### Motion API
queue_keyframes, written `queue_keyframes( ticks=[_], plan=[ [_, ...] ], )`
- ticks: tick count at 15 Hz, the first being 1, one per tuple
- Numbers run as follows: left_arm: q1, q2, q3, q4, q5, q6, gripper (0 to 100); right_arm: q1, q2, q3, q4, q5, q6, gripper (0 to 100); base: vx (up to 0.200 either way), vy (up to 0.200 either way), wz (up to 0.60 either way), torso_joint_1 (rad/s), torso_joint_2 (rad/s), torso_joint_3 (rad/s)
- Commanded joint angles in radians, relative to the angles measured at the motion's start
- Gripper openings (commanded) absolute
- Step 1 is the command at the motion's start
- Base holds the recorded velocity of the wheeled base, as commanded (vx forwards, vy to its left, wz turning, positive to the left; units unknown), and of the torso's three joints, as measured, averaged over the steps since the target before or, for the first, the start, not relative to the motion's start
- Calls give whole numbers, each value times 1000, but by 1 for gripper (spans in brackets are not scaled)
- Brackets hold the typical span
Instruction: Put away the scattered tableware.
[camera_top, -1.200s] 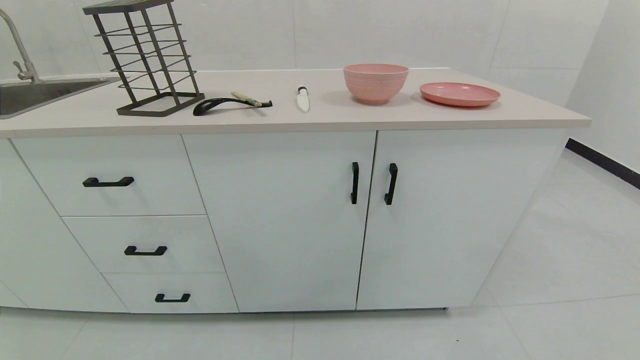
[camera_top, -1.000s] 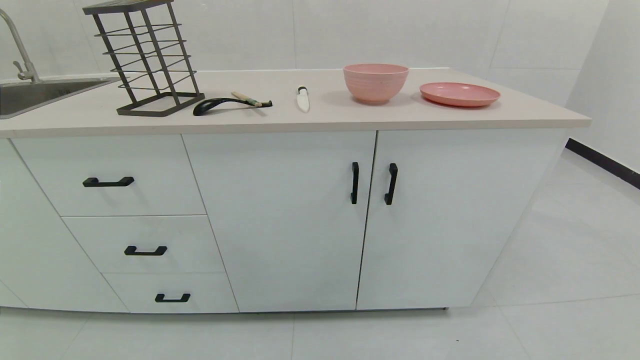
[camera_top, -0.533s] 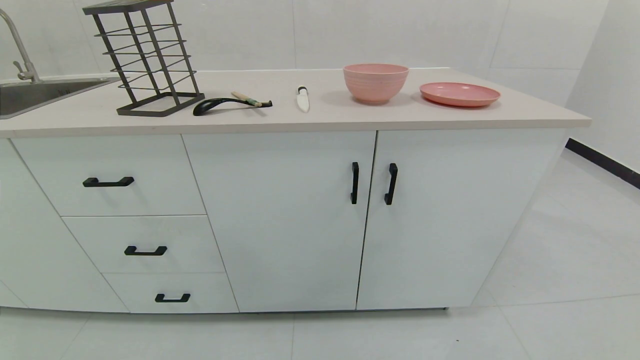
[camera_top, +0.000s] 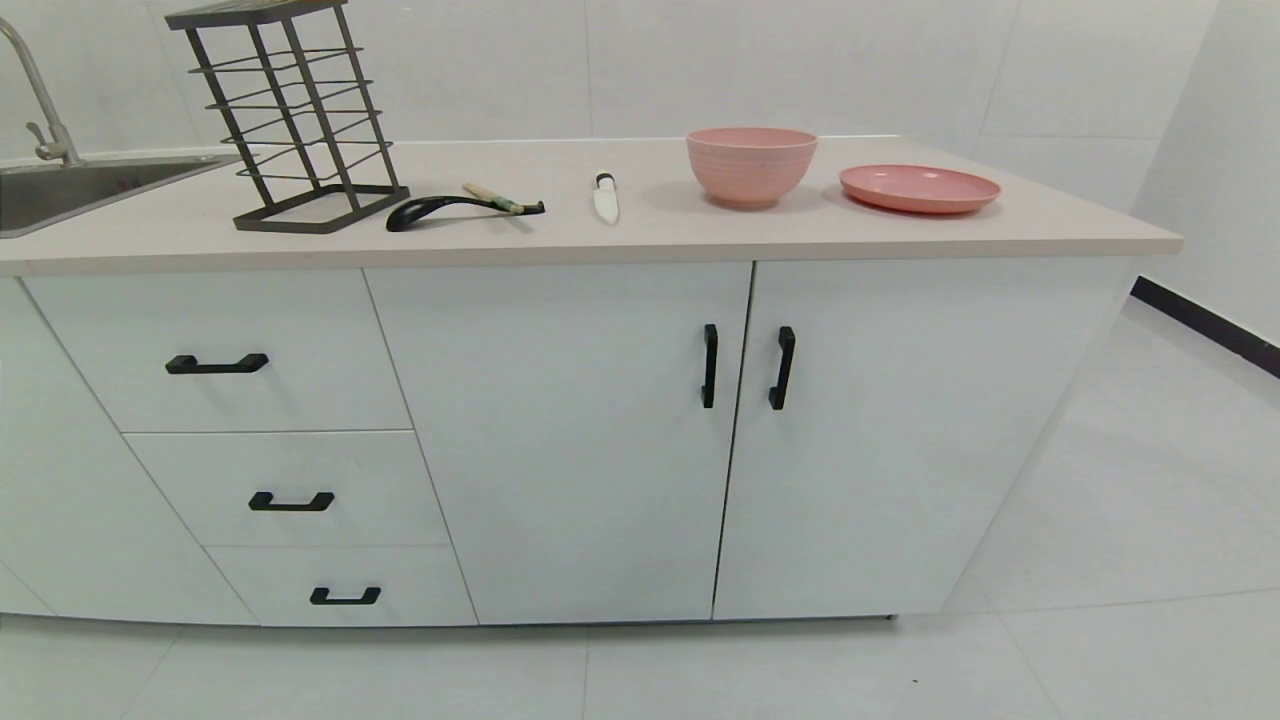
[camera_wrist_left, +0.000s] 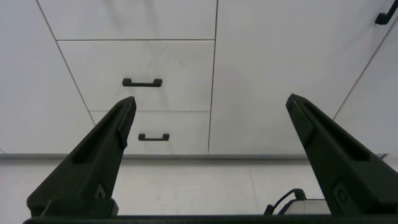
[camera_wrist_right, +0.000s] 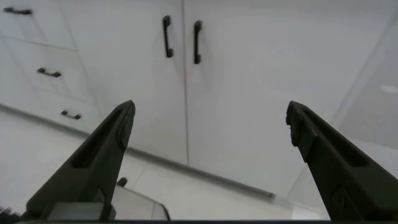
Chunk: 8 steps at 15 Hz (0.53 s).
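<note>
Found left tool (camera_wrist_left: 210, 102) and right tool (camera_wrist_right: 210, 107) spread wide, gripping nothing, facing cabinet fronts (camera_top: 560, 420). Saw bowl (camera_top: 751, 165) and plate (camera_top: 919, 187) toward tabletop's (camera_top: 800, 232) right edge, knife (camera_top: 605, 198) and ladle (camera_top: 450, 208) midway, near front edge.

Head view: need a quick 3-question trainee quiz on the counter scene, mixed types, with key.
1. True or false: the pink bowl stands apart from the pink plate, both on the countertop.
2. What lies between the ladle and the pink bowl? A fork, B knife, C cup.
3. How many drawer handles sit below the rack?
Key: 1 true; 2 B; 3 three.
</note>
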Motion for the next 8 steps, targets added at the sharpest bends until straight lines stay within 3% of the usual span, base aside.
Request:
queue_keyframes(
  ticks=[1,5,8],
  plan=[
    [0,1,0,0,0,0,100,111,228,-18,-58,3,1,100,0,0,0,0,0,0],
    [0,1,0,0,0,0,100,172,484,-31,-266,8,-1,100,0,0,0,0,0,0],
    [0,1,0,-1,0,-1,100,198,659,-31,-460,94,-36,100,0,0,0,0,0,0]
  ],
)
